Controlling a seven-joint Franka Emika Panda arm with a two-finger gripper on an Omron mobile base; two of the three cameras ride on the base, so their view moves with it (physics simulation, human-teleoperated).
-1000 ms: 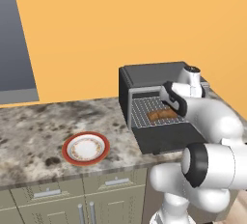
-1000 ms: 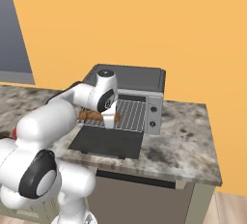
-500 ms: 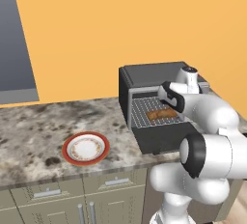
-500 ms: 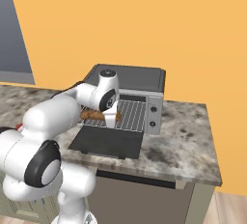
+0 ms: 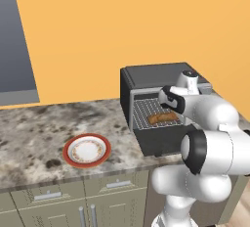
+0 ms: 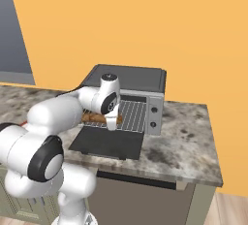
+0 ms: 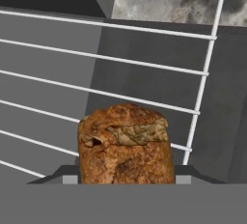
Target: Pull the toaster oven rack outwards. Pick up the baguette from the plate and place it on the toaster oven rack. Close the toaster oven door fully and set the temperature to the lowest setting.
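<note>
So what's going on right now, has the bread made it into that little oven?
Gripper over the rack, jaws astride the brown crusty baguette. Baguette lying on the silver wire rack. Dark oven door down flat; red-rimmed plate bare.

Oven: boxy dark grey toaster oven [image 6: 127,77] with silver front frame, on a speckled grey stone counter [image 6: 186,136].
Door: flat dark door panel [image 6: 107,142] folded down, lying level.
Rack: silver wire rack [image 6: 131,114] in the opening.
Bread: brown crusty baguette [image 6: 93,118] on the rack, partly hidden by the white arm.
Knobs: two small knobs [image 6: 155,116] on the right strip.
</note>
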